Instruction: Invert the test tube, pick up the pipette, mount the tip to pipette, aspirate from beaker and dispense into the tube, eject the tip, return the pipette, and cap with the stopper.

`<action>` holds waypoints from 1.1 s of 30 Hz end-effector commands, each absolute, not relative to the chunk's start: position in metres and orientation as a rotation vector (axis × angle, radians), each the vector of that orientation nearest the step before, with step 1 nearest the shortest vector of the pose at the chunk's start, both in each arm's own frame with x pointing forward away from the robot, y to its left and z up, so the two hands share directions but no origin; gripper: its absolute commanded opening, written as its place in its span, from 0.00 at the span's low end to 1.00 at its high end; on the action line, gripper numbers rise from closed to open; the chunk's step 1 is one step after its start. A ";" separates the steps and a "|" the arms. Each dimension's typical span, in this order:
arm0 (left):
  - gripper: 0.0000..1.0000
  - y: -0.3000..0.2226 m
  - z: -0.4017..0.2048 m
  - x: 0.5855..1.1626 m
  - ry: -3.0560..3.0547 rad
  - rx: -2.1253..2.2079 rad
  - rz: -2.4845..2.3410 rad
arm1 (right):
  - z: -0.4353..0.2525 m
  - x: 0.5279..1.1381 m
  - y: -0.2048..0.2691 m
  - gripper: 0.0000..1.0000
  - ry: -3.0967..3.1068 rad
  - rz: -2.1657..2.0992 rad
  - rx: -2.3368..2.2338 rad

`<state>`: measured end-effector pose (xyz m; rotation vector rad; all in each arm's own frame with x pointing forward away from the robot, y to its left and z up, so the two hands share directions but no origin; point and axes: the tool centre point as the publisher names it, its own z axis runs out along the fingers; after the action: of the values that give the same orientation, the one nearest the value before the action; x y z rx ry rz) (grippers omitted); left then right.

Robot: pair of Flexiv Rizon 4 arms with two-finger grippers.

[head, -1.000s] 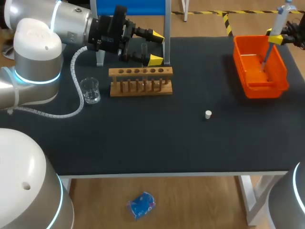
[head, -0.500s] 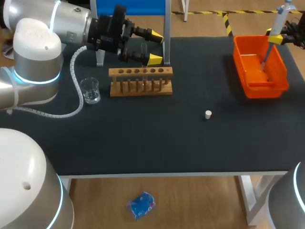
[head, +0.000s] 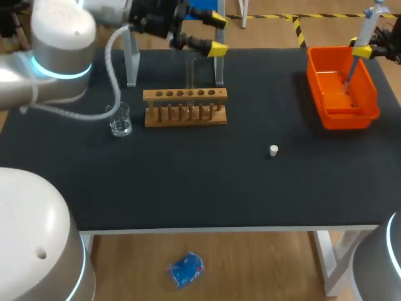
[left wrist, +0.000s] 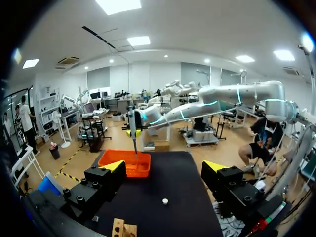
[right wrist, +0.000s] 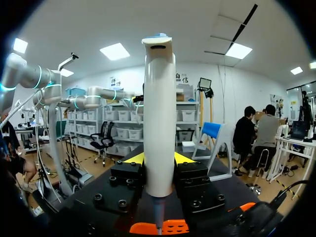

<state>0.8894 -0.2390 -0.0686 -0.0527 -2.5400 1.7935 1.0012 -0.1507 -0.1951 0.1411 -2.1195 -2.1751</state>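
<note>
Left pincer (head: 217, 34): fingers apart, empty, above far left of desk. Clear glass test tube (head: 190, 74) upright in wooden rack (head: 185, 106), probably ready for filling. Right pincer (head: 361, 50) clamps white pipette (head: 366, 25) vertical over orange plastic bin (head: 341, 88), far right.

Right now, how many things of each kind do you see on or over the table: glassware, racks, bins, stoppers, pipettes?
glassware: 2, the beaker and the test tube
wooden rack: 1
orange bin: 1
stopper: 1
pipette: 1, held in the right pincer
total: 6
</note>
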 end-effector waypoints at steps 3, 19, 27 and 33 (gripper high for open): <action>1.00 -0.302 -0.069 0.947 -2.567 -0.131 1.674 | -0.196 1.006 -0.154 0.00 -2.112 -2.169 0.154; 1.00 -0.364 -0.072 0.991 -2.514 -0.215 1.661 | -0.196 1.006 -0.154 0.00 -2.112 -2.169 0.154; 1.00 -0.364 -0.072 0.991 -2.514 -0.215 1.661 | -0.196 1.006 -0.154 0.00 -2.112 -2.169 0.154; 1.00 -0.364 -0.072 0.991 -2.514 -0.215 1.661 | -0.196 1.006 -0.154 0.00 -2.112 -2.169 0.154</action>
<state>0.9912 -0.3643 -0.0728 -0.2125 -2.5136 1.6656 1.0022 -0.1511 -0.1954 0.1436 -2.1175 -2.1744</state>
